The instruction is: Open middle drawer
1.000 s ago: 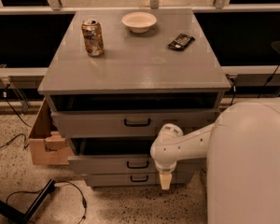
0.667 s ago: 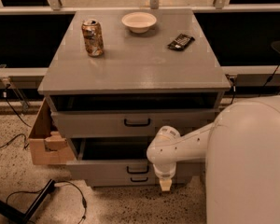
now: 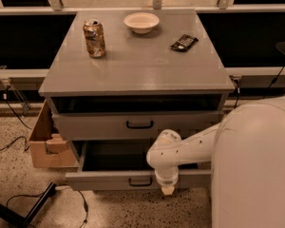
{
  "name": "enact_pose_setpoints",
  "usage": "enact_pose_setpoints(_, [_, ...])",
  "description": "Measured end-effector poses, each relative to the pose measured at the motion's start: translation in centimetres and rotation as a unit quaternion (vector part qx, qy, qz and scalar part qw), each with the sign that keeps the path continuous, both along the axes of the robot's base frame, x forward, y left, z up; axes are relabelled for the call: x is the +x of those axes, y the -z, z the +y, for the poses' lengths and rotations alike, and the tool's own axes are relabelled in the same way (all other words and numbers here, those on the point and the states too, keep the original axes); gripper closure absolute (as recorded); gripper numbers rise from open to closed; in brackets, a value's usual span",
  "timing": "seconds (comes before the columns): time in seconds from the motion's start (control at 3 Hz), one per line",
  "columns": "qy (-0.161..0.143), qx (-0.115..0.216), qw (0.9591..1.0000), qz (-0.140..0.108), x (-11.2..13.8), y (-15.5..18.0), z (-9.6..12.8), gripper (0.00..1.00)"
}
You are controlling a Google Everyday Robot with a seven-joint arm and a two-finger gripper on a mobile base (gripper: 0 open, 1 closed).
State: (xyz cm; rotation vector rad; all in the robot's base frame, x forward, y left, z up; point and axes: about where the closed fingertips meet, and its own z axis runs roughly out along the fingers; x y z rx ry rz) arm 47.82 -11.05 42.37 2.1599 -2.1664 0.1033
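The middle drawer (image 3: pixel 104 180) of the grey cabinet stands pulled far out, showing its dark grey interior (image 3: pixel 114 156). Its small black bar handle (image 3: pixel 140 182) is at the centre of the front. My gripper (image 3: pixel 167 190) hangs at the end of the white arm (image 3: pixel 180 151), right against the drawer front just right of the handle, its tip below the front's lower edge. The taller top drawer (image 3: pixel 95 126) above is open a little. The lowest drawer is hidden under the pulled-out one.
On the cabinet top (image 3: pixel 142 65) stand a can (image 3: pixel 94 38), a white bowl (image 3: pixel 141 22) and a black packet (image 3: pixel 184 42). A cardboard box (image 3: pixel 45 144) sits left of the cabinet. Cables and a black stand leg (image 3: pixel 19 213) lie on the floor. My white body (image 3: pixel 256 165) fills the right.
The middle drawer has slid further out toward the camera. My gripper has moved with it, toward the camera, staying beside the handle.
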Motion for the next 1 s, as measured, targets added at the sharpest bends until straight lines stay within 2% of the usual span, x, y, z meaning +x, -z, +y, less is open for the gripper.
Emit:
enact_pose_setpoints(0.67, [0.0,0.0,1.0,0.0,0.0,-0.42,0.0,0.08])
enact_pose_setpoints(1.0, [0.0,0.0,1.0,0.0,-0.01,-0.44,0.0,0.0])
